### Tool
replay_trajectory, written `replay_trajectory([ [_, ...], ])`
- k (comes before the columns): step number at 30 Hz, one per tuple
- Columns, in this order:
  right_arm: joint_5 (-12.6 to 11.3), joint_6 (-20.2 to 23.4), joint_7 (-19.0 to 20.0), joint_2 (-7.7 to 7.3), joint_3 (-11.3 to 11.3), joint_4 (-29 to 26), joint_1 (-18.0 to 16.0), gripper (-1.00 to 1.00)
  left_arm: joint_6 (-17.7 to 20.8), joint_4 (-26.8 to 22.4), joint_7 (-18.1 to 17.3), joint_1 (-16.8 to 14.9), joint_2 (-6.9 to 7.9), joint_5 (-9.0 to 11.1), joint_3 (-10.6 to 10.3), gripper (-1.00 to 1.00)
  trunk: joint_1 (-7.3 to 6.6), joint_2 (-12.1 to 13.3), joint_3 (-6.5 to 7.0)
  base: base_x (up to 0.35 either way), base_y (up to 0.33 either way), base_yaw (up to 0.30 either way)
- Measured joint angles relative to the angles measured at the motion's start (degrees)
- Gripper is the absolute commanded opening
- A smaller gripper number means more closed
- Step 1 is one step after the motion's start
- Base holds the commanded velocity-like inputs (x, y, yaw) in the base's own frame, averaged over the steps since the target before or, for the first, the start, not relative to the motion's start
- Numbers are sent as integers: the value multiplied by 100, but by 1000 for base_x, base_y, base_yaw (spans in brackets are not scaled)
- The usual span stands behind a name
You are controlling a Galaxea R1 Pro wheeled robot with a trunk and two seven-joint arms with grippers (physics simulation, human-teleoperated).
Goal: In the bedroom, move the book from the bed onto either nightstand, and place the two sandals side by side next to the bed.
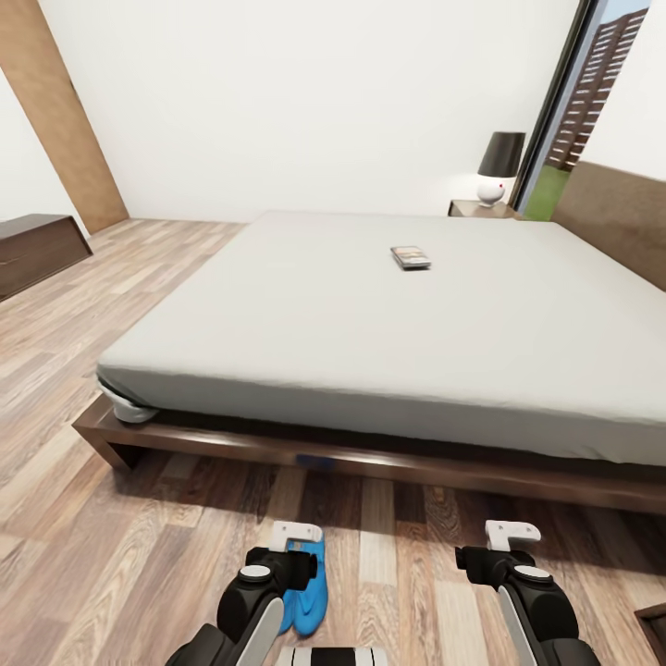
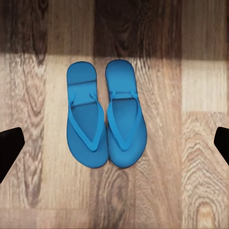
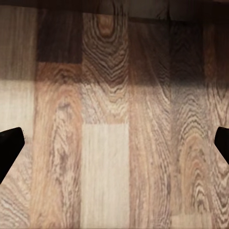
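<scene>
Nearest the robot, the left gripper (image 1: 298, 534) hangs over the wood-plank floor (image 1: 111, 546) with its fingers spread wide and nothing between them; in the left wrist view its dark fingertips (image 2: 9, 148) sit at opposite edges of the frame. Directly beneath it lie the two sandals (image 2: 105, 113), bright blue, soles flat on the floor, straps up, side by side with their inner edges touching or very nearly so, both pointing the same way. In the head view the pair (image 1: 308, 592) is partly covered by the left arm and lies just short of the bed's foot rail. The right gripper (image 1: 511, 533) hangs at a similar height to the right, well apart from the sandals, its fingers likewise spread and empty, with bare floor planks (image 3: 114, 143) below it. Beyond both grippers stands the bed (image 1: 370, 453), a dark wooden frame carrying a plain off-white mattress. The book (image 1: 411, 257) lies flat on the mattress, toward the far right part of it, clear of every edge. Behind the far right corner of the bed, a nightstand (image 1: 479, 209) carries a lamp (image 1: 498, 166) with a dark shade and a white round base. A long low dark cabinet (image 1: 37, 250) stands at the left wall, near a brown wooden door (image 1: 60, 111).
</scene>
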Motion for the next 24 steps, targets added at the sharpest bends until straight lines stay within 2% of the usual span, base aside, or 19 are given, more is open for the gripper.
replay_trajectory([
  [24, -7, 1, 0, 14, 7, 6, 0, 100, -5, -2, -5, 1, 0, 29, 8, 100, 0, 0, -101, 0, 0, 147],
])
